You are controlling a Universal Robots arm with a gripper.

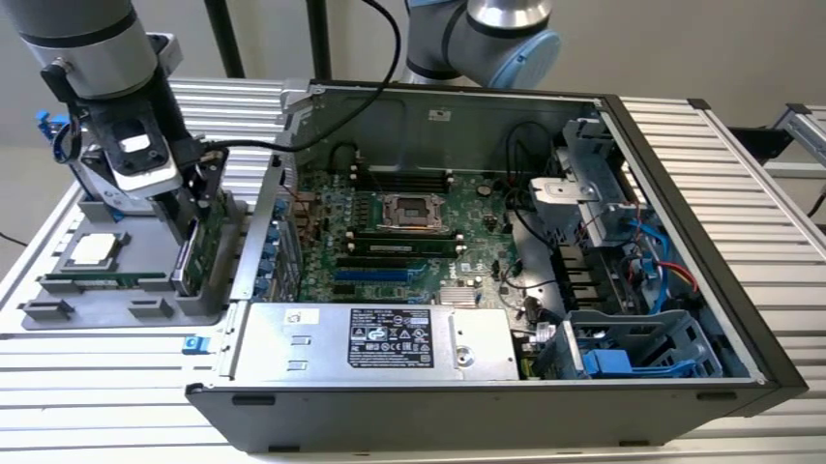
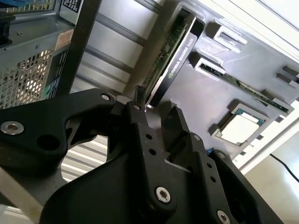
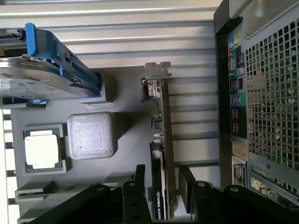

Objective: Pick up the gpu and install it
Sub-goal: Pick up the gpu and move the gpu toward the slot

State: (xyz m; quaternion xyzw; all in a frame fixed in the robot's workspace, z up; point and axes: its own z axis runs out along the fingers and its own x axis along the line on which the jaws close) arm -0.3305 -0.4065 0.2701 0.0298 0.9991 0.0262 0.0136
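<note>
1. In the exterior view the arm's wrist hides most of the gripper [image 1: 193,215] and the top of the gpu [image 1: 191,259]. The green board face of the card shows below it.
2. In the first wrist view the end of the gpu [image 3: 161,135] opposite its silver bracket is hidden among the fingers [image 3: 140,186], and the drive [image 3: 37,79] runs out of frame.
3. In both wrist views the gripper [image 3: 162,170] [image 2: 156,100] is spread, with 1 finger on each side of the card. A sliver of gap shows on the board side. Contact on the shroud side I cannot tell.
4. The gpu [image 2: 175,51] stands on edge in a slot of the gray tray [image 1: 77,309], at the exterior view's left. It is just beside the case [image 1: 516,406] and apart from the cpu [image 1: 93,249].
</note>
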